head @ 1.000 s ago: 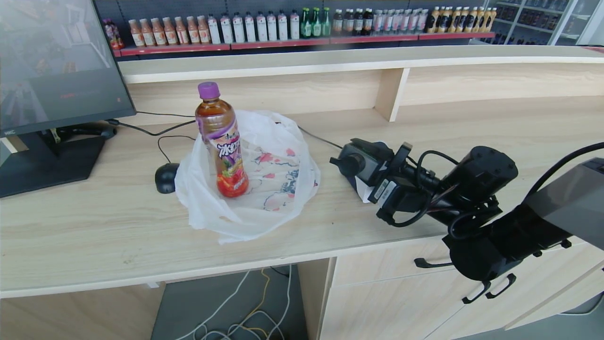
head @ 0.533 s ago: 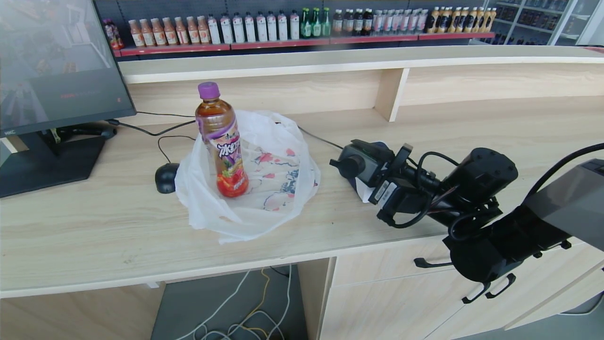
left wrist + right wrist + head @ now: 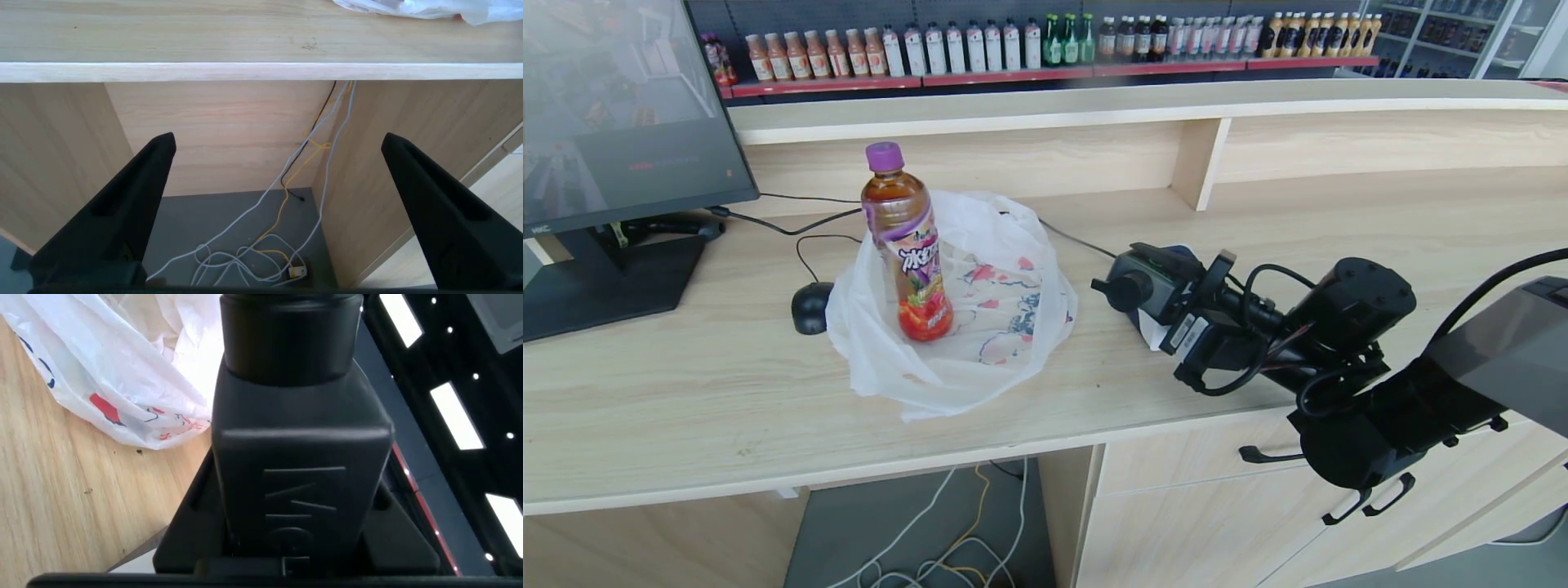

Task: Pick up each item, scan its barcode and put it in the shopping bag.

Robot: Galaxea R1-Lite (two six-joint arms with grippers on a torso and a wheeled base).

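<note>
1. Gripping the black scanner (image 3: 1145,278) in the right gripper (image 3: 1172,296), fingers clenched on its body, and holding it low over the wooden counter (image 3: 686,384), just to the right of the shopping bag (image 3: 1013,269).
2. Pointing the scanner's round end toward the bag, close to its rim but apart from it.
3. Looking down the right wrist camera and seeing the scanner's dark housing up close, with the bag's white plastic and its red and blue print lying on the wood just beyond.
4. Spotting the drink bottle (image 3: 907,245) already standing upright inside the open bag: purple cap on top, amber liquid in the neck, red at the foot of the label.
5. Hanging the left gripper (image 3: 278,155) below the counter's front edge, both dark fingers (image 3: 122,212) spread wide and grasping nothing.
6. Facing, from that left wrist, the open bay under the counter, with loose cables (image 3: 286,237) trailing down to the floor and a sliver of the bag showing over the countertop.
7. Taking in the rest of the counter: a black mouse (image 3: 809,308) right beside the bag's left edge, a monitor (image 3: 621,106) on its stand at far left, and rows of bottles on the red shelf (image 3: 1054,41) behind.
</note>
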